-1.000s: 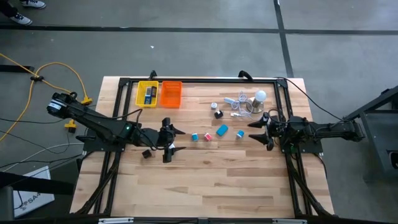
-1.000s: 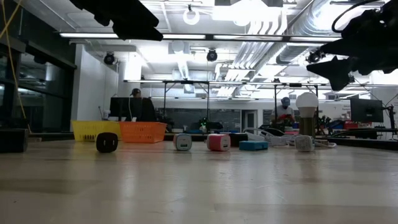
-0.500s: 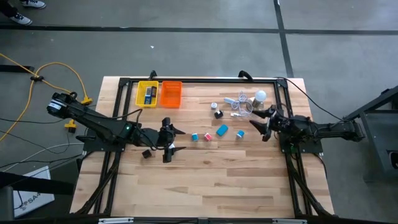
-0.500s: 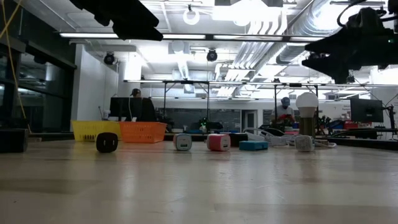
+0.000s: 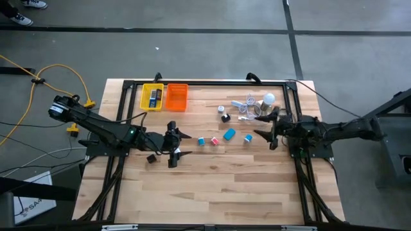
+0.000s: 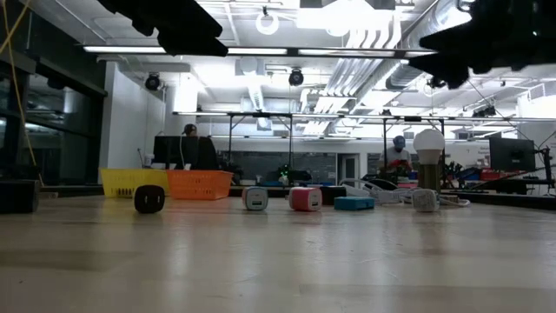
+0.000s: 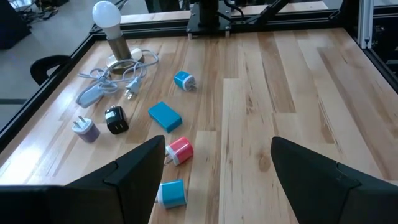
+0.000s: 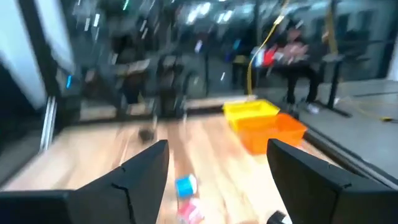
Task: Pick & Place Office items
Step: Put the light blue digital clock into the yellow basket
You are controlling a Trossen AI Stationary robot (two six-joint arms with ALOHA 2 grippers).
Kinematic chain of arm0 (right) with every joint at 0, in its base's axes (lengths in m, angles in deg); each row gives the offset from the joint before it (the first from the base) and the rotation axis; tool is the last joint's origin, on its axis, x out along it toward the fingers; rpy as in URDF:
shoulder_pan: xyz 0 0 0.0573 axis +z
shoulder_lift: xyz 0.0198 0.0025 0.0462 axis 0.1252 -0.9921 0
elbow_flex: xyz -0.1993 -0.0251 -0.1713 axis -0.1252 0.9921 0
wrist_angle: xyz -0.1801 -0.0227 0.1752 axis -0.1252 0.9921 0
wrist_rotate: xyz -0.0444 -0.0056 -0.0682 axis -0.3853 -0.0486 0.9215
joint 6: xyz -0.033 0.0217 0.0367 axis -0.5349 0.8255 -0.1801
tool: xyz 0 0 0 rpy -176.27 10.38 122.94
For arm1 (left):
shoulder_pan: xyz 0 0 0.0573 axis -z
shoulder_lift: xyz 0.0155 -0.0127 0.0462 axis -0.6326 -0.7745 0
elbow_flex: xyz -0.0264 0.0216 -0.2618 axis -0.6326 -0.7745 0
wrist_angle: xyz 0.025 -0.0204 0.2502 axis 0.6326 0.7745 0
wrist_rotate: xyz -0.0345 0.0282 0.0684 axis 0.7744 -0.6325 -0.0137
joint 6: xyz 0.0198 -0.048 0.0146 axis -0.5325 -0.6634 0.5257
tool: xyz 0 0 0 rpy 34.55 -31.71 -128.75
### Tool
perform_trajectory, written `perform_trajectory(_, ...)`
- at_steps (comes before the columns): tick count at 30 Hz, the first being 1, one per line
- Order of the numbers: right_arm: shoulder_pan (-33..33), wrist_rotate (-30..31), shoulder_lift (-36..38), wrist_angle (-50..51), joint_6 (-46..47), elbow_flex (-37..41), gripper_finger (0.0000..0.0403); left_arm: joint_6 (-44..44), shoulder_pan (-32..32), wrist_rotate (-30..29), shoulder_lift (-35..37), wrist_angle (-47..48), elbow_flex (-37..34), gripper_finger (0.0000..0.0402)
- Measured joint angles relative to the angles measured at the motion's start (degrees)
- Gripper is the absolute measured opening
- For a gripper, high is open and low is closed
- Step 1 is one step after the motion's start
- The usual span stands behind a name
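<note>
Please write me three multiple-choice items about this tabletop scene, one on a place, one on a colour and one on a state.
1. Where does the orange basket stand?
A. Beside the yellow basket, near the table's far edge
B. Under the right gripper
C. On the floor

2. What colour is the flat rectangular piece lying between the black charger and the pink-red piece?
A. Green
B. Blue
C. Orange

3. How does the left gripper stand?
A. Shut on the light bulb
B. Shut on a cable
C. Open, holding nothing

Answers:
1. A: the high view shows the two baskets side by side at the table's far edge.
2. B: the left wrist view shows it blue.
3. C: both the high view and the left wrist view show its fingers spread apart over bare wood.
</note>
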Motion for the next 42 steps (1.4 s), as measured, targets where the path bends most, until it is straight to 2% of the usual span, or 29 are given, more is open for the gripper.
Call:
perform_trajectory(8,-0.09,-8.73,-24.24,10.00,-10.14,-18.54,0.0259,0.00,0.00,0.04,0.00,-0.04,0.00,0.0286)
perform_trajectory(15,-0.33,-17.04,-41.35,10.13,-22.40,-29.01,0.0259,0.00,0.00,0.08,0.00,-0.04,0.00,0.0286)
perform_trajectory(20,-2.07,-23.39,-46.11,10.23,-26.86,-31.09,0.0259,0.00,0.00,0.15,0.00,-0.04,0.00,0.0286)
perform_trajectory(27,-3.50,-20.85,-51.99,13.96,-30.78,-31.05,0.0259,0.00,0.01,0.15,0.00,-0.04,0.00,0.0286)
perform_trajectory(34,-5.19,-25.53,-58.34,14.89,-34.34,-32.90,0.0259,0.00,0.00,0.14,0.00,-0.02,0.00,0.0286)
perform_trajectory(37,-6.17,-26.14,-60.91,18.33,-34.88,-34.91,0.0259,0.00,0.02,0.13,0.00,-0.02,0.00,0.0286)
perform_trajectory(42,-8.54,-25.90,-65.84,29.83,-37.78,-40.56,0.0259,0.00,0.02,0.13,0.00,-0.02,0.00,0.0286)
